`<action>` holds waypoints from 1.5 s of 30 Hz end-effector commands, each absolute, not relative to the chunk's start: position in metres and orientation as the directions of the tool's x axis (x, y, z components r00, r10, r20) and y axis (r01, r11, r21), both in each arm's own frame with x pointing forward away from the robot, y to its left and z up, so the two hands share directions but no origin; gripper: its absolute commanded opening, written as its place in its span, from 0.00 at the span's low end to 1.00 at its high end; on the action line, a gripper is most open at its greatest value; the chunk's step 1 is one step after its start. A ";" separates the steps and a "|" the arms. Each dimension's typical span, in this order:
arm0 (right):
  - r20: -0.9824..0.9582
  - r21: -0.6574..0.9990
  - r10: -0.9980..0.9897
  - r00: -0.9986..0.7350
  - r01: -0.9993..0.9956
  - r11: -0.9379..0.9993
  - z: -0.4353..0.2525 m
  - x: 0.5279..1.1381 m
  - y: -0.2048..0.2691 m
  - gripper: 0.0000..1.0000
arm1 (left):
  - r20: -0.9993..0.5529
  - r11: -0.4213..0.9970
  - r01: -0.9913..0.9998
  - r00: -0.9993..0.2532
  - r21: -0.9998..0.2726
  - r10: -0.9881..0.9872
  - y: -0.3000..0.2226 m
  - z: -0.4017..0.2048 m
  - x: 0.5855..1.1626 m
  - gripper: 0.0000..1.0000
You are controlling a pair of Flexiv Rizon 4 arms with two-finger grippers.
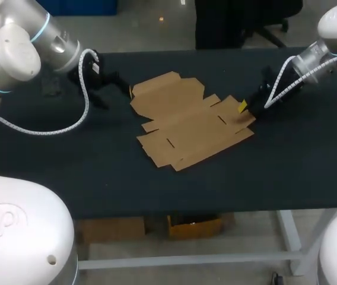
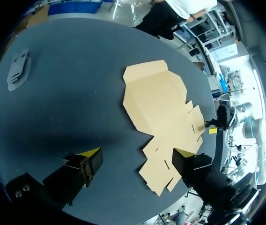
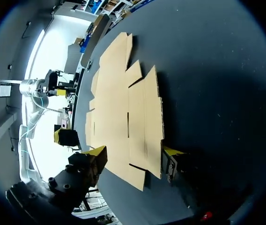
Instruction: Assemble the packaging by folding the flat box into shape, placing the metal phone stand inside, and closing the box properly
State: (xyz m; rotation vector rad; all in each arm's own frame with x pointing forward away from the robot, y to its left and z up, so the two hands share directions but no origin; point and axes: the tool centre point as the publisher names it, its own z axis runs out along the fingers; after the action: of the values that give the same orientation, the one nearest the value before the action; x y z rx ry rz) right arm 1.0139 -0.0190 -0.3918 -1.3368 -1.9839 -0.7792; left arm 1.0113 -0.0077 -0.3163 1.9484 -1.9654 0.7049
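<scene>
table (image 1: pixel 275 172): dark top, both arms over it
flat box (image 1: pixel 186 122): lay unfolded mid-table, not yet shaped
right gripper (image 3: pixel 134 152): at box's 3 o'clock edge, fingers apart astride it, prob to lift that side
left gripper (image 2: pixel 136 152): box's 10 o'clock, fingers apart, off the card
metal phone stand (image 2: pixel 18 70): box's 9 o'clock, well apart, clear of folding

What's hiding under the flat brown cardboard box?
Only the black table shows around the flat box, which lies flat on it. Anything beneath is covered, so I cannot tell. The metal phone stand sits apart from it.
</scene>
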 end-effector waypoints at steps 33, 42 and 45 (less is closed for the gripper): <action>0.726 -0.074 0.639 -0.253 0.895 0.439 -0.384 1.039 -0.040 1.00 | 0.470 -0.109 -0.978 0.012 -0.180 -0.883 -0.013 -0.308 1.011 1.00; 0.737 -0.107 0.633 -0.236 0.885 0.454 -0.381 1.047 -0.036 1.00 | 0.497 -0.051 -0.976 -0.062 -0.211 -0.866 -0.017 -0.306 1.002 1.00; 0.733 -0.137 0.645 -0.215 0.883 0.449 -0.382 1.049 -0.035 1.00 | 0.495 -0.059 -0.976 -0.054 -0.209 -0.867 -0.017 -0.309 1.002 1.00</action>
State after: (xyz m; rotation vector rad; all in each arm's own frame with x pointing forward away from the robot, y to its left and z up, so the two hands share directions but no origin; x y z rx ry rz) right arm 1.0387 -0.0335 -0.3799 -1.3385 -1.9673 -0.4912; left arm 1.0047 -0.0175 -0.3075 1.9991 -1.9975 0.7578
